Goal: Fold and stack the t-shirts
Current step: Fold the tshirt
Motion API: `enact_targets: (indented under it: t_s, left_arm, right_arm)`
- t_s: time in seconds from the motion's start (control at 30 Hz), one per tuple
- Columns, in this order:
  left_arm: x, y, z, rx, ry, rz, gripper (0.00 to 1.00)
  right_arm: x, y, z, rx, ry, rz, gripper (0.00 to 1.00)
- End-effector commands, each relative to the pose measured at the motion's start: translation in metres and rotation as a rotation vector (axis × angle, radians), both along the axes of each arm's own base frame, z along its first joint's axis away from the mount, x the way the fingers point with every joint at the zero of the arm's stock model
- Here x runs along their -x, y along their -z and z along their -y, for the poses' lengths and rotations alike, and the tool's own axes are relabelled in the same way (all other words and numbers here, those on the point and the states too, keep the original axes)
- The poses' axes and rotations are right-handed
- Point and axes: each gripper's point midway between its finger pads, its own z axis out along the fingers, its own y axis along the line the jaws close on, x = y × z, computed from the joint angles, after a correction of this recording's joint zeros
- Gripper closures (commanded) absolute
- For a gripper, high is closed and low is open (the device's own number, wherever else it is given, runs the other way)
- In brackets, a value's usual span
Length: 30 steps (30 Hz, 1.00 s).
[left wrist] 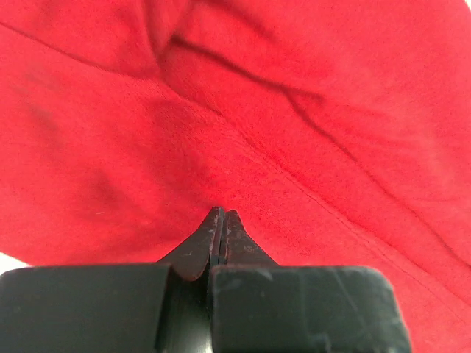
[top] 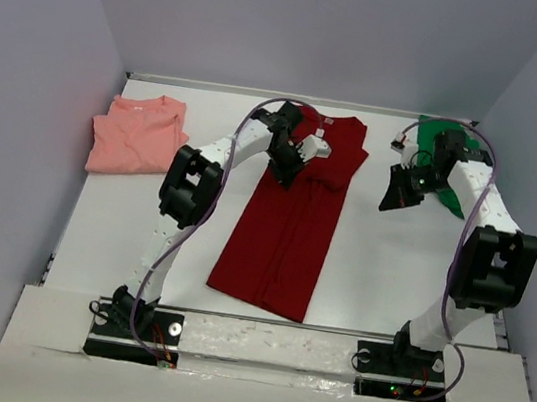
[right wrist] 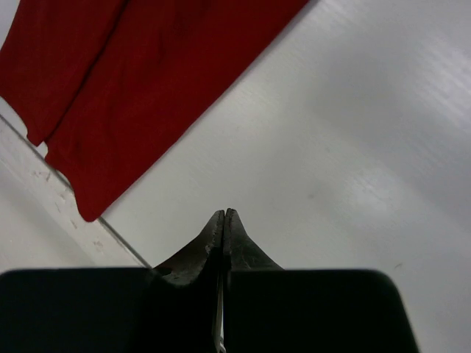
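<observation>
The dark red t-shirt (top: 284, 234) lies on the white table as a long folded strip running from the back to the front edge. My left gripper (top: 284, 168) is shut and empty just over its upper left part; red cloth (left wrist: 294, 110) fills the left wrist view under the closed tips (left wrist: 222, 213). My right gripper (top: 391, 201) is shut and empty over bare table to the right of the red shirt (right wrist: 147, 81). The salmon pink t-shirt (top: 137, 136) lies folded at the back left. The bright green t-shirt (top: 429, 130) lies at the back right, partly hidden by my right arm.
The white table (top: 380, 268) is enclosed by grey walls on the left, back and right. Its front edge (right wrist: 88, 209) runs just below the red shirt's hem. Both arm bases stand on the near ledge.
</observation>
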Motion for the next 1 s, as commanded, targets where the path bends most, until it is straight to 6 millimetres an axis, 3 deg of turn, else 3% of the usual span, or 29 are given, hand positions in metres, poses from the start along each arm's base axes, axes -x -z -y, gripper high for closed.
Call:
enact_targets:
  t_s: [0.0,0.07,0.13,0.27,0.53,0.57,0.73,0.97]
  left_arm:
    - [-0.033,-0.099,0.012,0.143,-0.004,0.249,1.00]
    - [-0.041,-0.101,0.012,0.133,-0.005,0.271,1.00]
    - [-0.053,-0.103,0.013,0.123,-0.011,0.294,1.00]
    - [-0.078,-0.105,0.008,0.110,-0.057,0.356,1.00]
    - [-0.097,-0.082,0.002,0.154,-0.091,0.325,1.00]
    - [-0.100,-0.069,0.000,0.137,-0.095,0.305,1.00]
    - [-0.090,-0.048,-0.003,0.113,-0.078,0.229,1.00]
    - [-0.071,-0.018,-0.008,0.083,-0.060,0.144,1.00]
  right_arm:
    - [-0.066,-0.014,-0.003,0.033,0.033,0.115,1.00]
    - [-0.087,-0.007,-0.020,0.021,-0.008,0.086,1.00]
    - [-0.092,0.001,-0.040,0.024,-0.061,0.054,1.00]
    - [-0.127,0.016,-0.065,0.011,-0.105,0.041,1.00]
    - [-0.162,0.047,-0.091,-0.036,-0.139,-0.006,1.00]
    - [-0.164,0.049,-0.092,-0.040,-0.138,-0.009,1.00]
    - [-0.161,0.060,-0.099,-0.061,-0.161,-0.038,1.00]
    - [-0.140,0.074,-0.108,-0.077,-0.201,-0.080,1.00]
